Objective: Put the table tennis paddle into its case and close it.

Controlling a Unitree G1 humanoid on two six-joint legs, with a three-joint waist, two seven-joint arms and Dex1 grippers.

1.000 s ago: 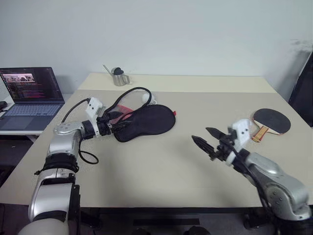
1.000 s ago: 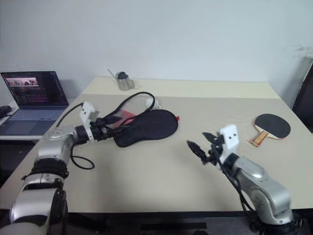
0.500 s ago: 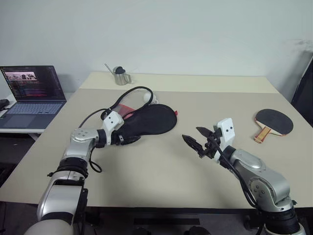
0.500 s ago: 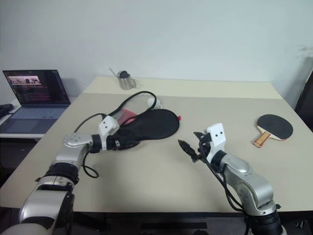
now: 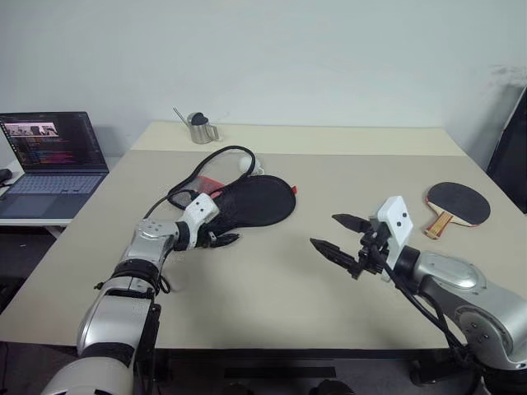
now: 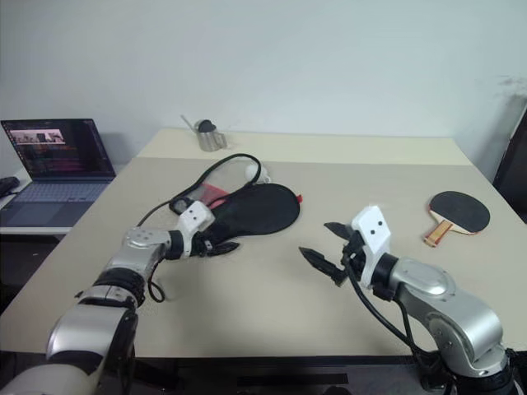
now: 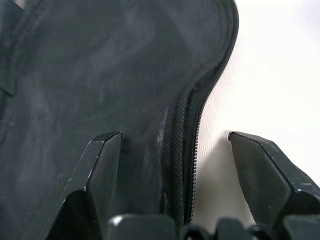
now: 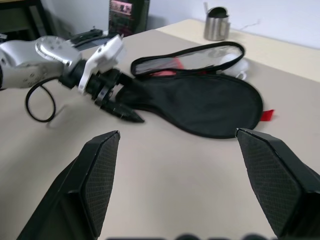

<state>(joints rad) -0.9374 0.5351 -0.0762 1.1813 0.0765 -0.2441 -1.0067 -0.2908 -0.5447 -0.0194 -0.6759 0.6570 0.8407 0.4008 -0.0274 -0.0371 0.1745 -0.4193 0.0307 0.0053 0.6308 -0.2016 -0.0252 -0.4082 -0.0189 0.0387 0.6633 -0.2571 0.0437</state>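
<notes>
- Left wrist view gives me what matters: my left gripper [image 7: 172, 150] straddles the zipper edge of the case [image 7: 100, 75], one finger over the black fabric, the other over bare table. The fingers stand wide and grip nothing.
- From the head camera, the case [image 5: 251, 202] lies left of centre. Its long axis runs from the narrow neck at my left gripper [image 5: 224, 239] out to the round end farther back and toward the middle. Its flap looks lifted along the far edge, with red lining showing.
- The table tennis paddle [image 5: 455, 205] lies well apart, near the right edge, black face up, its handle pointing back toward me.
- My right gripper [image 5: 339, 234] hovers above the table between case and paddle, fingers wide and empty, pointing toward the case. It is the nearer arm to the paddle, so I judge the pick-up falls to it while the left steadies the case.
- The table [image 5: 272, 280] is pale and flat. A white ball [image 5: 244, 164] sits just behind the case and a metal cup [image 5: 198, 129] stands at the far edge.
- A laptop [image 5: 51, 156] sits on a lower desk to the left, before a plain wall.
</notes>
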